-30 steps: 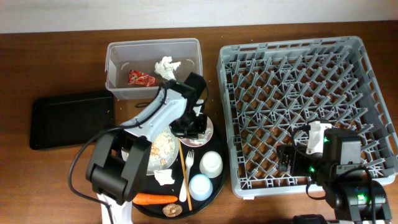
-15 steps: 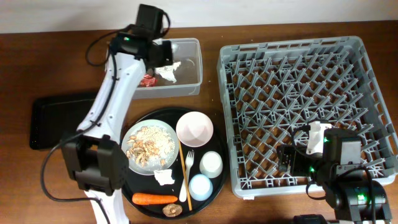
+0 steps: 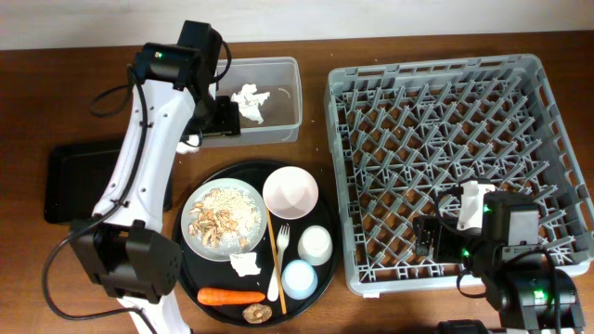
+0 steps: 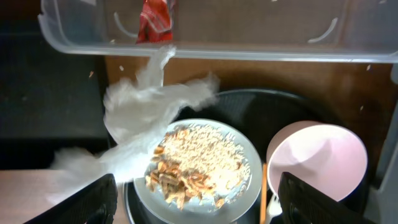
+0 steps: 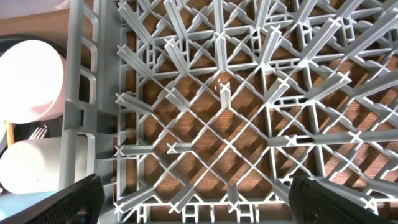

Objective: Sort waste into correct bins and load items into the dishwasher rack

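My left gripper [image 3: 221, 117] [image 4: 199, 208] hangs open at the clear tub [image 3: 278, 116] [image 4: 249, 46], its jaws wide apart. A crumpled white tissue [image 3: 249, 100] [image 4: 143, 112] is loose and blurred just off the fingers, in front of the tub's near left corner in the overhead view. A red wrapper [image 4: 154, 17] lies in the tub. On the round tray sit a plate [image 3: 200, 243] of food scraps [image 3: 221, 216] [image 4: 202, 162], a pink-white bowl [image 3: 290, 192] [image 4: 317, 158], white cup [image 3: 316, 243], pale blue cup [image 3: 299, 276], fork [image 3: 282, 264], stick [image 3: 272, 249], another tissue [image 3: 244, 263], a carrot [image 3: 230, 298] and a brown lump [image 3: 252, 314]. My right gripper [image 3: 432, 237] [image 5: 205, 211] stands open over the dishwasher rack [image 3: 520, 83] [image 5: 217, 124].
A shallow black tray [image 3: 93, 176] lies at the left, beside the left arm. The round black tray [image 3: 329, 274] sits close against the rack's left wall. The right arm's base stands at the rack's front edge.
The left arm swung from the round tray up to the clear tub with a tissue, then its jaws opened and let the tissue go. The right arm has not moved.
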